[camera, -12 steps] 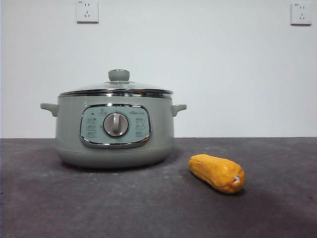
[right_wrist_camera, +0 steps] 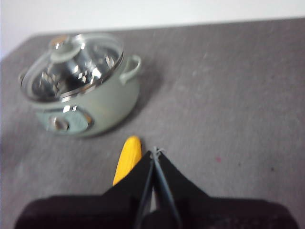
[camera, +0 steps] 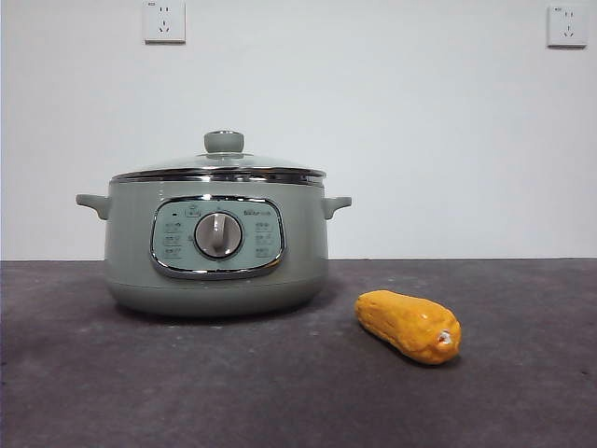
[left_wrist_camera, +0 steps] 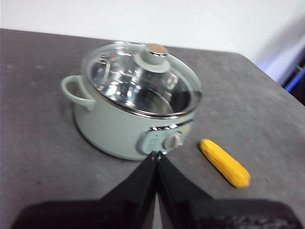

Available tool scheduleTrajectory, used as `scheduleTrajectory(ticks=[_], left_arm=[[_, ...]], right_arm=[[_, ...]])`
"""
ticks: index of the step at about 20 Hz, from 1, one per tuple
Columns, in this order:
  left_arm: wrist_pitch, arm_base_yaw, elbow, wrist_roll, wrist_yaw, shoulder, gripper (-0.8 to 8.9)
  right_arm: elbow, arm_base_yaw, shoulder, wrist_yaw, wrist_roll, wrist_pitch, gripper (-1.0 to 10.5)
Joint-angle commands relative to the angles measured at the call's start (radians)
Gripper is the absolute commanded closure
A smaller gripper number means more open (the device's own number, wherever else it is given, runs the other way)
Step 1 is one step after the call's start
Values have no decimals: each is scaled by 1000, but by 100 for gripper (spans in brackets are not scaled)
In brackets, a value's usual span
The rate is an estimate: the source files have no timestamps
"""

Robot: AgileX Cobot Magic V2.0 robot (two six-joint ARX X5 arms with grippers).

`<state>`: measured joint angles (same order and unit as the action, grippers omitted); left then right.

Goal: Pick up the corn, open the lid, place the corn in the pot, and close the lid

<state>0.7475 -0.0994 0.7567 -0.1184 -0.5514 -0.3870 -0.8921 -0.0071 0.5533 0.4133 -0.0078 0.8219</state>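
The sage-green pot (camera: pixel 216 245) stands on the dark table with the glass lid (camera: pixel 220 167) on it, knob up. The corn (camera: pixel 408 325) lies on the table to the right of the pot, stub end toward the camera. The left wrist view shows the pot (left_wrist_camera: pixel 124 125), the lid (left_wrist_camera: pixel 140 78) and the corn (left_wrist_camera: pixel 224 162) well below my left gripper (left_wrist_camera: pixel 156 154), which is shut and empty. The right wrist view shows the pot (right_wrist_camera: pixel 90 107), the lid (right_wrist_camera: pixel 71 64) and the corn (right_wrist_camera: pixel 127 157) partly hidden behind my right gripper (right_wrist_camera: pixel 153 151), which is shut and empty above the table.
A white wall with two sockets (camera: pixel 164 21) stands behind the table. The table's far edge and a blue object (left_wrist_camera: pixel 295 78) show in the left wrist view.
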Motion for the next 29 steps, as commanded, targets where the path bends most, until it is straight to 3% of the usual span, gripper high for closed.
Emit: scheduleTrajectory(ticks=[1,7,13,14,17,18,19,22,29], left_arm=[[57,12,70,64,-26,-47,820],[183,44,193,124,-32,-138,820],[204,68,218,123,-33,-179,801],[203,68,218,121,-33,-183,713],[202,68,219,99,-33,-193,200],[202,68,220,100,-33,-198,177],[202,68,221,100,-34,-203,179],[201,68,222,100,-52,-211,180],[192,69,222,100,-85,-225,180]], right_arm=[[-88,1,53,7,-68,101,957],[-215,2,126,8,-84,235,957],[-238,2,145,10,-90,255,933],[-238,1,145,10,-90,254,855],[-239,1,145,24,-89,253,435],[-239,1,150,34,-89,252,355],[-241,1,154,46,-90,255,347],[-245,2,182,93,-89,256,347],[-245,54,280,95,-69,213,349]])
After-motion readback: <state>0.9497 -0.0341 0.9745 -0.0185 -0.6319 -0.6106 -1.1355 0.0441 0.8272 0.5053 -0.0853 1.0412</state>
